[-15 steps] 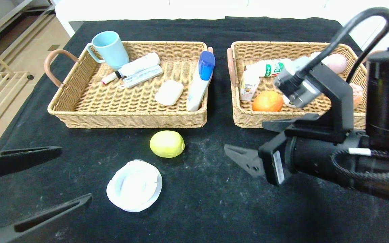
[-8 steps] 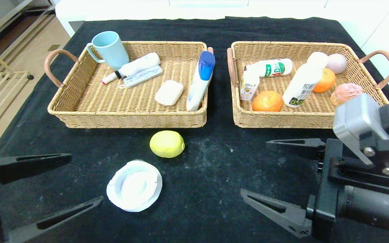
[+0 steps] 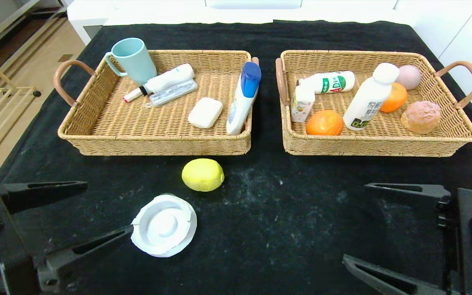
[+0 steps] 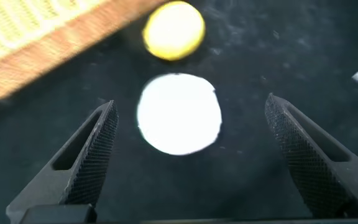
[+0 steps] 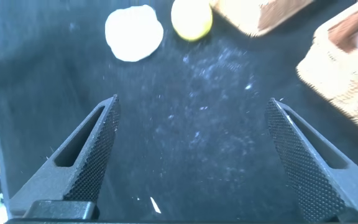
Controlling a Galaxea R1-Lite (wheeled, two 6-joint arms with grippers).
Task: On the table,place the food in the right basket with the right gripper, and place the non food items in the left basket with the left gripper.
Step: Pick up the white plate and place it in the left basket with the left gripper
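Observation:
A yellow lemon [image 3: 203, 175] lies on the black table in front of the left basket [image 3: 154, 141]. A white round lid [image 3: 164, 225] lies just nearer than it. My left gripper [image 3: 107, 209] is open and empty at the near left, its fingers beside the lid. In the left wrist view the lid [image 4: 179, 113] sits between and beyond the open fingers, with the lemon [image 4: 174, 30] past it. My right gripper [image 3: 355, 223] is open and empty at the near right. The right wrist view shows the lid [image 5: 133, 33] and lemon [image 5: 191, 19] far off.
The left basket holds a blue mug [image 3: 132, 60], a tube, a flat case, a soap bar [image 3: 205, 112] and a blue-capped bottle [image 3: 243, 96]. The right basket [image 3: 377, 143] holds bottles, a carton, oranges and a bun.
My right arm has drawn back from over the right basket to the near right, open and empty. My left gripper has moved in toward the white lid.

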